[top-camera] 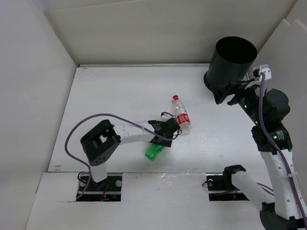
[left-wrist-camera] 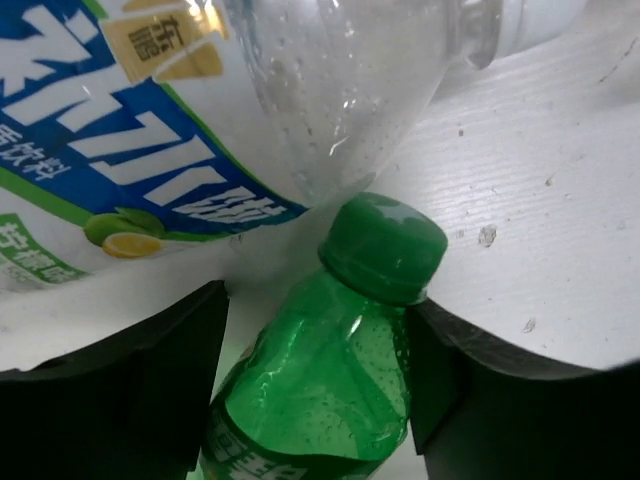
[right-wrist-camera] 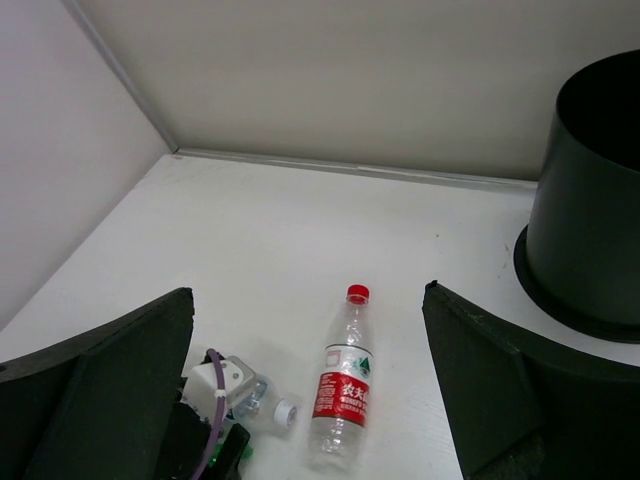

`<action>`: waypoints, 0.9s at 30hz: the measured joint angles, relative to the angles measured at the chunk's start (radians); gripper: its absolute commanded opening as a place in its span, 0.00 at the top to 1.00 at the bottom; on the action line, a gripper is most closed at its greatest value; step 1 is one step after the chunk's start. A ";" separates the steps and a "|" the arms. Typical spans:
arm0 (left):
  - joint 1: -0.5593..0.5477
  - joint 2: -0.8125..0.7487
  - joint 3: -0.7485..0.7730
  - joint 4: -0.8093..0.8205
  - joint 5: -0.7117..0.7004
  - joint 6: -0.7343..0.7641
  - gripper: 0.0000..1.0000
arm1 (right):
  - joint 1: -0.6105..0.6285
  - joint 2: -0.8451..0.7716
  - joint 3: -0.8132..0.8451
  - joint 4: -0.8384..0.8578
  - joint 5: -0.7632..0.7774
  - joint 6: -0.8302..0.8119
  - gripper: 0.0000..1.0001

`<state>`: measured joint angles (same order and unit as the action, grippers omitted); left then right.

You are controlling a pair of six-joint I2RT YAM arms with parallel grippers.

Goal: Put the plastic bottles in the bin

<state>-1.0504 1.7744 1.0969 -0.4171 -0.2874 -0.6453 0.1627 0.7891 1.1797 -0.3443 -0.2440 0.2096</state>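
Left hand (left-wrist-camera: 318, 320) straddling green bottle (left-wrist-camera: 320, 390), grip unclear, bottle lying diagonal, cap toward far right, right hand (right-wrist-camera: 307, 292) spread, empty

A white table (top-camera: 120, 96) with faint wood grain fills the middle. Plain white panels enclose it: back wall (top-camera: 158, 33) at 12 o'clock, left wall (top-camera: 29, 96) at 9, right wall (top-camera: 290, 43) at 3. The light is even and the shadows are soft.

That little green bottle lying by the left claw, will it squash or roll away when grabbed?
Probably light: the green bottle looks empty, only droplets inside. Its thin plastic may dent between the left gripper's fingers. Lying on its side, round, it could roll if nudged.
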 measured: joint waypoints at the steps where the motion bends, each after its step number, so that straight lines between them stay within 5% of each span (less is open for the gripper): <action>1: 0.000 -0.003 -0.007 0.010 0.007 -0.008 0.52 | 0.005 0.000 -0.001 0.000 0.000 0.001 0.00; 4: -0.009 -0.010 -0.016 0.031 0.015 -0.018 0.85 | 0.018 0.001 -0.002 0.000 0.001 0.003 0.00; 8: -0.053 -0.012 -0.011 0.015 0.014 -0.048 1.00 | 0.023 0.001 -0.002 0.000 0.001 0.004 0.00; 17: -0.148 -0.109 0.298 -0.161 -0.087 -0.111 1.00 | -0.016 -0.011 -0.032 0.051 -0.062 0.024 0.00; 27: 0.047 -0.208 0.724 -0.079 -0.221 0.020 1.00 | -0.092 -0.016 -0.204 0.407 -0.475 0.196 0.00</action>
<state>-1.0031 1.5661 1.8206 -0.4957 -0.5087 -0.6254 0.0708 0.7731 0.9752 0.0624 -0.7185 0.4053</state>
